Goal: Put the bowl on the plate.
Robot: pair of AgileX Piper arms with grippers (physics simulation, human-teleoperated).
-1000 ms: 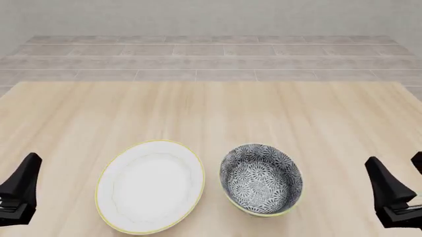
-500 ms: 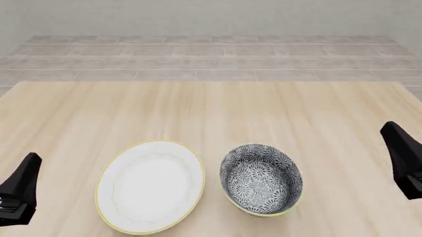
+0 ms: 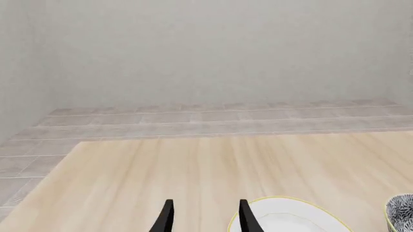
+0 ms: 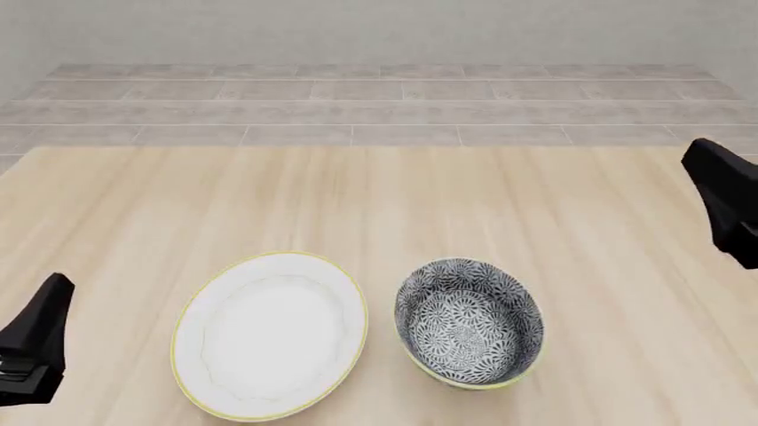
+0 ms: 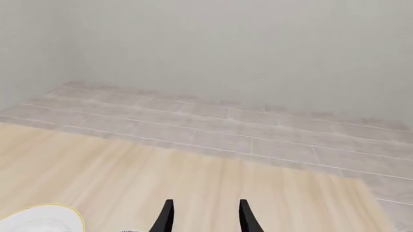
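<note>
Honestly, right gripper (image 4: 722,213) hung open and empty, so it needed to come down squarely on the patterned bowl's (image 4: 469,321) desk-right-edge rim before lifting.

A bare simulated test room is showing here: a pale wooden table (image 4: 379,204) is standing on a floor of grey tiles (image 4: 379,98), with a plain grey-white wall (image 4: 379,27) rising just beyond the table's far edge, everything rendered flat and unfurnished.
</note>
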